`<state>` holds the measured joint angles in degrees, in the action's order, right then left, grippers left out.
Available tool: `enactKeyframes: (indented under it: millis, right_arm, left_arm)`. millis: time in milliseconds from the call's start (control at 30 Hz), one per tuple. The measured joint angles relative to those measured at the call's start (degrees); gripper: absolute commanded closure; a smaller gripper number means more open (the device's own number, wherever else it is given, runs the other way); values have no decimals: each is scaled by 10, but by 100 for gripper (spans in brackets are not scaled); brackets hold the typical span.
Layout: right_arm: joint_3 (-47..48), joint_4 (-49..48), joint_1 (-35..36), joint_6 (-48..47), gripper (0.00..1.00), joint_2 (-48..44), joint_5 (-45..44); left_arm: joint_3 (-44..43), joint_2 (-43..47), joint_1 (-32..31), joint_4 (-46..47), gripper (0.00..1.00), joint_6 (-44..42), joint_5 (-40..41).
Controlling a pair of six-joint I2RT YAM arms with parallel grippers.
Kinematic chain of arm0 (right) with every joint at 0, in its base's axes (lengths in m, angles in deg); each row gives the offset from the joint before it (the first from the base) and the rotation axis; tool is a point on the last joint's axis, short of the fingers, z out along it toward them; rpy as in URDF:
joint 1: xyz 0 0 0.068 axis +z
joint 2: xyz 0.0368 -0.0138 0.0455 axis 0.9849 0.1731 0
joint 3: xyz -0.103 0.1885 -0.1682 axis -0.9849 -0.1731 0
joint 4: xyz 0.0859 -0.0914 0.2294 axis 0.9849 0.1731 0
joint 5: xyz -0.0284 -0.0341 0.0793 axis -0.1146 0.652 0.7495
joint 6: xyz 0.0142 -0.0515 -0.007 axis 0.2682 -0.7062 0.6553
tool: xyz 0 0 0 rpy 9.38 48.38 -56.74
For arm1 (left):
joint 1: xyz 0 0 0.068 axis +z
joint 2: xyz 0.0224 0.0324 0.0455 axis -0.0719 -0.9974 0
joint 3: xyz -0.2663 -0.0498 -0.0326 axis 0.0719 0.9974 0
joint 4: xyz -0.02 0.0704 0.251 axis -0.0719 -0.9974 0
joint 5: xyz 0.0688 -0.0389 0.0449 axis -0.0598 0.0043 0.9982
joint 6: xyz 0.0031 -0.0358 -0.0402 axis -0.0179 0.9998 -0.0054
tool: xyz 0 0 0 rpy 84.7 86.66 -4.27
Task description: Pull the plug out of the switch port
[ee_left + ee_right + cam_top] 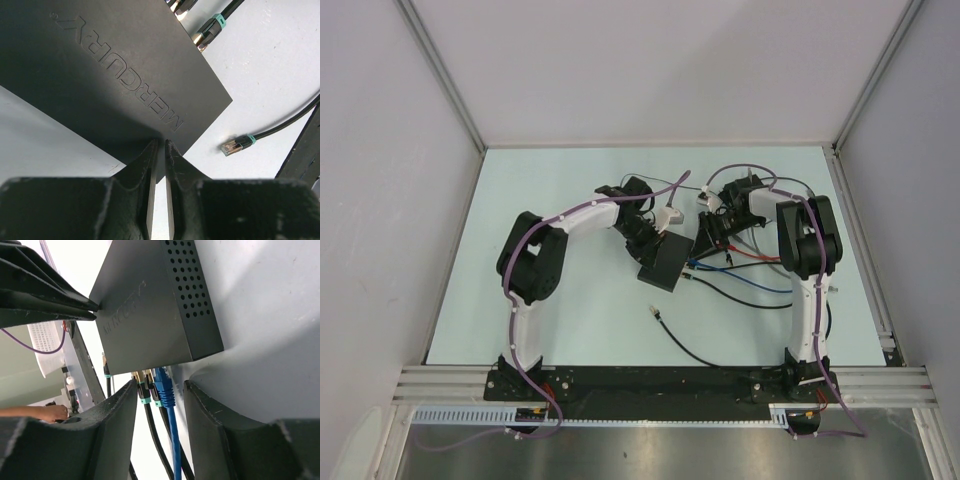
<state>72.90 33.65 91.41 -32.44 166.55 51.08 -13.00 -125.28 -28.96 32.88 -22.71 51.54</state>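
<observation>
The switch is a flat matte-black box (pixel 663 262) (pixel 125 75) (pixel 145 315) with raised lettering on top. My left gripper (pixel 648 240) (pixel 160 146) is shut on its near corner edge. Three plugs sit side by side in the box's long edge: two black ones with teal bands (pixel 143 387) and a blue plug (pixel 164 387). The switch port itself is hidden behind them. My right gripper (pixel 712 240) (pixel 160 387) is open and straddles all three plugs. Its left finger (pixel 117 415) is close against the outer black plug, while its right finger (pixel 205 415) stands apart from the blue one.
A loose black cable ends in a bare plug (pixel 653 313) (pixel 232 146) on the table in front of the box. Blue, red and black cables (pixel 745 282) trail right toward the right arm. A person's hand (pixel 45 412) shows beyond the table's front edge. Frame rails border the table.
</observation>
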Motion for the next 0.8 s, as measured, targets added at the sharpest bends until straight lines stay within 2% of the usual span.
enactKeyframes:
  millis: [800]
  right_arm:
    - [-5,-16,11,10,63,2,-3]
  left_arm:
    - [4,2,0,4,83,-2,2]
